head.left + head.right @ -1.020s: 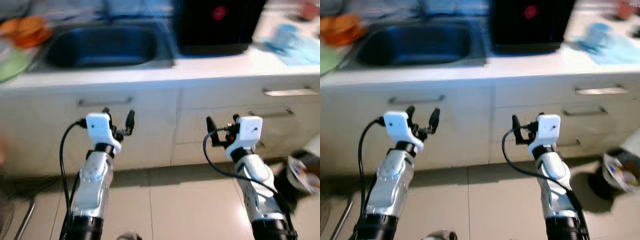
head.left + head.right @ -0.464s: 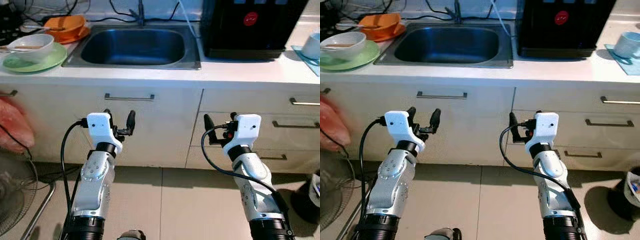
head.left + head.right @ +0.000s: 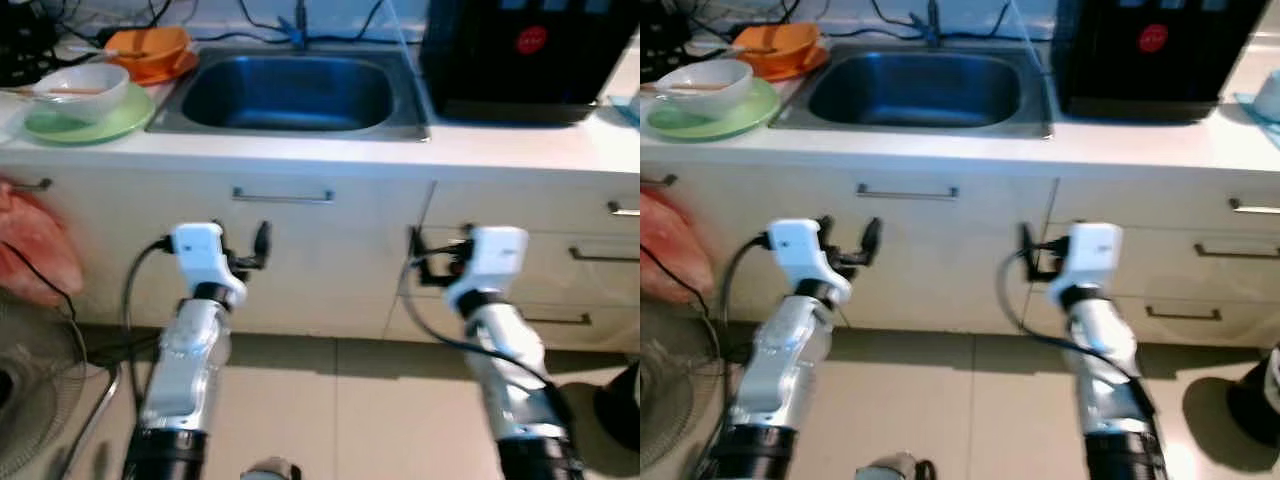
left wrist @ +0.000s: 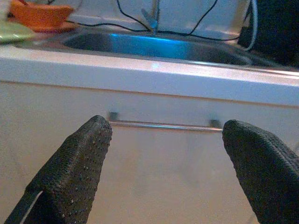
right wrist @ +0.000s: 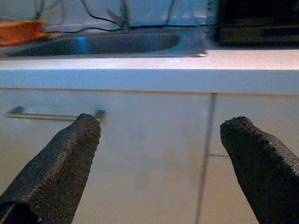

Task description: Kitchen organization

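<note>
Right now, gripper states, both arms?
Left gripper: open, holding nothing, facing the cabinet handle.
Right gripper: open, holding nothing.

Black appliance (image 3: 525, 55): top cut off by the far edge.
Red plastic bag: cut by the left edge, blurred.
Fan (image 3: 40, 385): partly out of frame, near left.
Arms: motion-blurred.
White bowl (image 3: 705, 85): contents too blurred to tell.
</note>
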